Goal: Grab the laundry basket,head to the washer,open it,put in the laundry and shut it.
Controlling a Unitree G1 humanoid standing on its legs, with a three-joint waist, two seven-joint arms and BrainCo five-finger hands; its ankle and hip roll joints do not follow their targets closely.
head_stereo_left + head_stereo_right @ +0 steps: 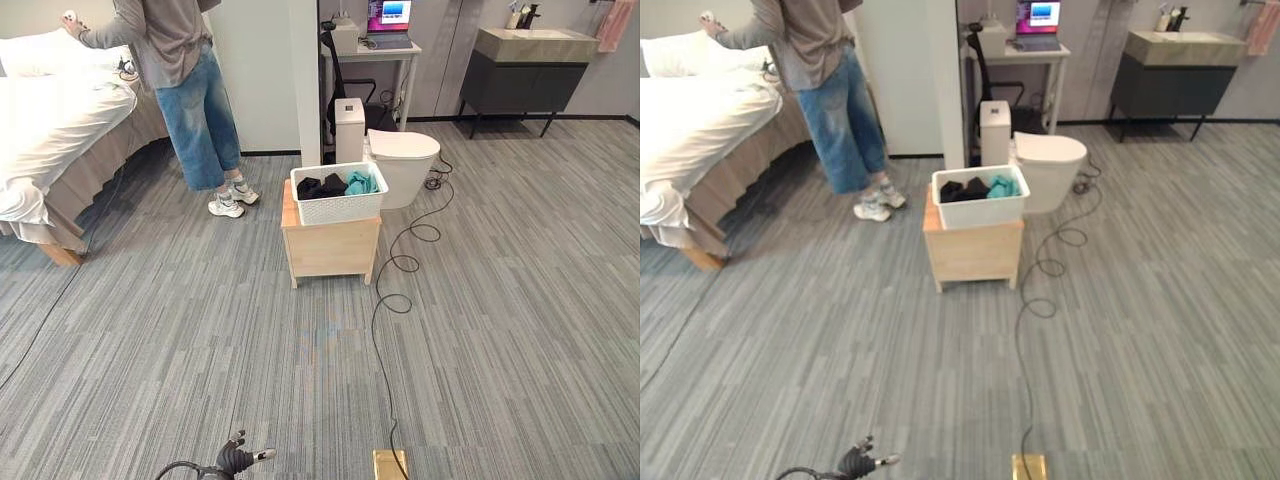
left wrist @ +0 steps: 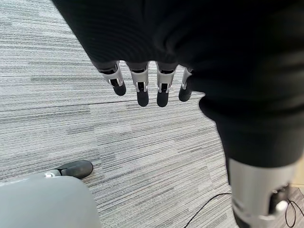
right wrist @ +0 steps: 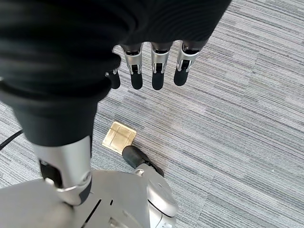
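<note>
Left eye view: the laundry basket, white with dark and teal laundry inside, stands on a small wooden stand. It covers most of the top and reaches the front edge, the wood showing only along the left edge. The stand is well apart from the robot, across the grey carpet floor.

Right eye view: a person stands near the left of the stand, beside a bed. A black cable lies on the floor just beside the right side of the stand. A brass floor plate is near the bottom edge of the view. A white toilet stands just behind the basket.

Left wrist view: the left robot hand hangs over the floor, fingers straight and relaxed, holding nothing.

Right wrist view: the right robot hand also hangs over the floor with relaxed, straight fingers and is empty.

Risk: on the walk to the basket, a foot may catch the cable or the floor plate. The person may step into the path. A lift from one side only may tip the basket off the stand.

Writing: I cannot read any label or brand; the laptop screen at the back is too small to tell.
</note>
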